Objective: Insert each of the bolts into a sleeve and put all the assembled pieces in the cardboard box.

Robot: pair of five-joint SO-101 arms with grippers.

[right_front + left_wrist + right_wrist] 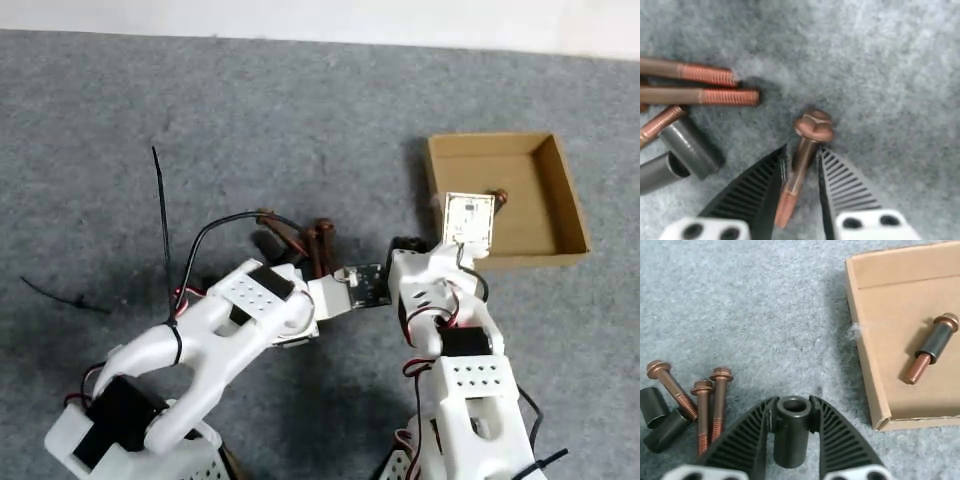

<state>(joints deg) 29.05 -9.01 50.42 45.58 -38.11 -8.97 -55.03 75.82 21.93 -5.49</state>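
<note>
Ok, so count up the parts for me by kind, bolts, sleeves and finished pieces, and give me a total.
Loose bolts: 4, three on the carpet at and, one between the left hand's open fingers.
Loose sleeves: 3, two on the carpet, one in the right hand.
Assembled pieces: 1, in the cardboard box.
Total: 8 parts.

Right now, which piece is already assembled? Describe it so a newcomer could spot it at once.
Find the cardboard box on the grey carpet. On its floor lies the assembled piece, a copper bolt pushed through a dark sleeve. Unlike the loose bolts and empty sleeves out on the carpet, its two parts are joined.
</note>
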